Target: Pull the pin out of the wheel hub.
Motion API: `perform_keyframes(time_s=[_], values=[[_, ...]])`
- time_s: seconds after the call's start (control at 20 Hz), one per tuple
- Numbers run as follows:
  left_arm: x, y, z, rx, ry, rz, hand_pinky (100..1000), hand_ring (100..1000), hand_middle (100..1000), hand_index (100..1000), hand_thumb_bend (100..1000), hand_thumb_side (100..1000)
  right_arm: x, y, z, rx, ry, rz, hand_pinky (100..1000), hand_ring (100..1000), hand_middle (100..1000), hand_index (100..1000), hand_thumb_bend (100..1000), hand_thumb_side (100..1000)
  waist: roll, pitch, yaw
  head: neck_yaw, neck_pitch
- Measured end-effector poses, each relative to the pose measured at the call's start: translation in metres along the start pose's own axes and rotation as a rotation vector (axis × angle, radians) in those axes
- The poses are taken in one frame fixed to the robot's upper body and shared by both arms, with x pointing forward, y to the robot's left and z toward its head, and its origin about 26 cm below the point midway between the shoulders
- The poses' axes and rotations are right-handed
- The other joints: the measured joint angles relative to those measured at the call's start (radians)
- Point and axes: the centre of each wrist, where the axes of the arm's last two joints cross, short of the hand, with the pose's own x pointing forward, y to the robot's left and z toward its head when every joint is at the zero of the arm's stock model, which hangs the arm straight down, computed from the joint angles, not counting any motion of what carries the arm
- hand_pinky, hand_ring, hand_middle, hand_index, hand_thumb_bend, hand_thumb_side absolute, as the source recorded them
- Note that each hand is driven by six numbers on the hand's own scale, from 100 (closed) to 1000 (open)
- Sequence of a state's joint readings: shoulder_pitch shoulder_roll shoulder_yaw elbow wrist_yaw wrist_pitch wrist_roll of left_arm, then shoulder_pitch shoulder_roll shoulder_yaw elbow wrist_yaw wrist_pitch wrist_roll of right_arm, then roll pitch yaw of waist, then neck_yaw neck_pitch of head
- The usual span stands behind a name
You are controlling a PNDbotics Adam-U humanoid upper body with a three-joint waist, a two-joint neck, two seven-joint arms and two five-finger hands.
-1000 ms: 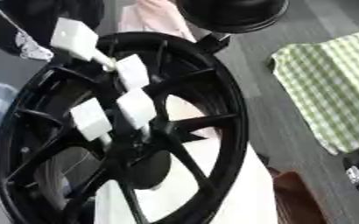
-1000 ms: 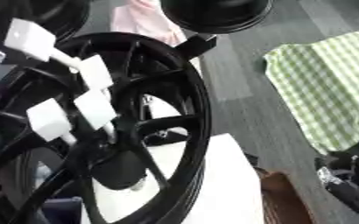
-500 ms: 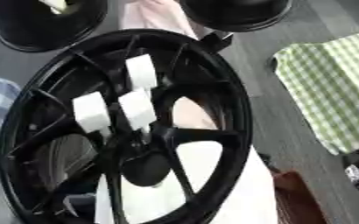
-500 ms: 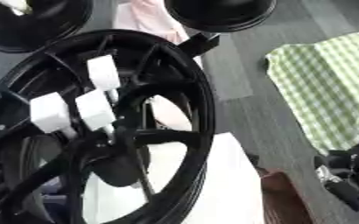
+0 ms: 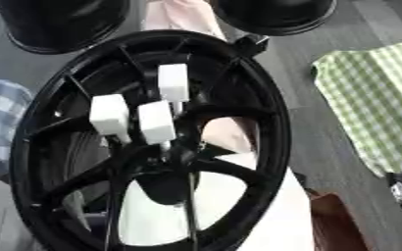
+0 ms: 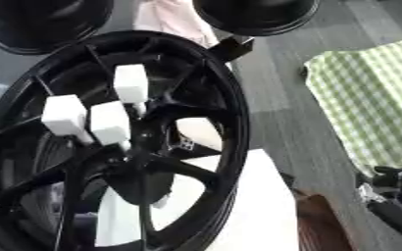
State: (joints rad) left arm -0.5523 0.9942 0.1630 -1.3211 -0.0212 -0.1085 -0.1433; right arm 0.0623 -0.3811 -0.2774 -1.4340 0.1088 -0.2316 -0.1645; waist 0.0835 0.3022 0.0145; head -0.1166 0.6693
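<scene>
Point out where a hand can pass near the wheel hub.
Free: the grey floor strip between the black wheel rim and the green checked cloth. Crowded: the hub centre, where three white pin blocks cluster among the spokes. Neither robot hand shows.

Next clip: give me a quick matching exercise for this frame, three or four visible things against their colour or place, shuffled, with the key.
Things:
1. wheel hub
2. pins
3. checked cloth
4. second rim

Descriptions:
A. green and white, on the floor at right
B. white block-shaped heads, standing near the hub's centre
C. black, spoked, filling the middle of the view
D. black, at the top edge

Pairs: 1-C, 2-B, 3-A, 4-D
</scene>
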Motion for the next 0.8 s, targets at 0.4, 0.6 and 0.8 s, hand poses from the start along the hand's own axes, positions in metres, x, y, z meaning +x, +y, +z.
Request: perform_keyframes(time_s=[0.4,0.6,0.8], values=[[-0.045,-0.020,0.044,-0.043,0.126,-0.085,797,800,754,879,859,567,-0.006,0.000,0.004,-0.019,0.021,-0.008,525,648,533,716,354,364,-0.017,-0.009,0.008,-0.009,0.006],[-0.053,-0.021,0.049,-0.020,0.126,-0.065,767,773,721,857,801,631,-0.008,-0.001,0.006,-0.026,0.031,-0.011,525,648,532,716,356,364,-0.018,-0.018,0.009,-0.009,0.006],[-0.055,-0.022,0.050,0.070,0.142,0.001,679,662,572,745,558,513,-0.009,-0.001,0.006,-0.030,0.036,-0.014,524,647,532,716,357,362,-0.018,-0.021,0.010,-0.009,0.007]])
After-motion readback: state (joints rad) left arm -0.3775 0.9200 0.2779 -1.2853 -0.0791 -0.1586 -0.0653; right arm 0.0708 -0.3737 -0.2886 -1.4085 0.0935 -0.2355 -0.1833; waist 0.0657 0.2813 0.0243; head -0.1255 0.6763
